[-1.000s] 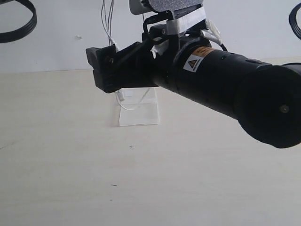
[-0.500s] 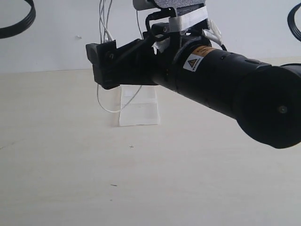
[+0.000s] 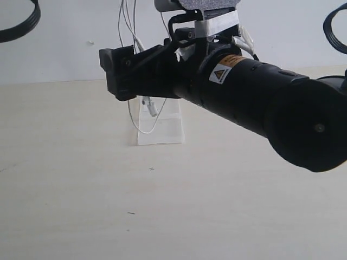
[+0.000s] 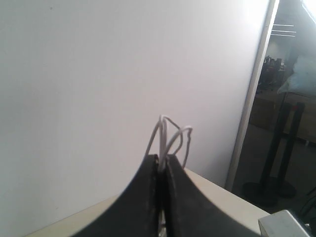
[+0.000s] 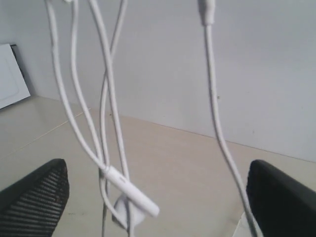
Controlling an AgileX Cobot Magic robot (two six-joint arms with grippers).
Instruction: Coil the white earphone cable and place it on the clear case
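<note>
Desk (image 3: 81,195): pale and bare across the near half; its far edge meets a white wall.
Right arm (image 3: 244,92): thick and black. It reaches from the right side across the middle, level above the desk, and ends over the far edge.
Case (image 3: 165,130): clear and flat, lying near the far edge and left of the middle, below the tip of the right arm.
Right fingers (image 5: 39,192): spread wide apart and holding nothing. The hanging strands pass through the gap between them.
Left fingers (image 4: 143,197): pressed together on a bunch of cable loops that stick out past the tips. They are raised above what the exterior view shows.
Cable (image 5: 213,98): thin and white, with its long axis about upright. It drops from the left fingers, runs between the right fingers and ends in a slack loop (image 3: 142,131) in front of the case. I cannot tell whether the loop touches the case.
Key relation: the strands already lie inside the open right fingers, so the right arm is the nearer one to the free length. The case is straight below.
Next move, as I judge it: gather the loose lower length, then lower the bundle onto the case.
Risk: the slack loop could swing off the case.
</note>
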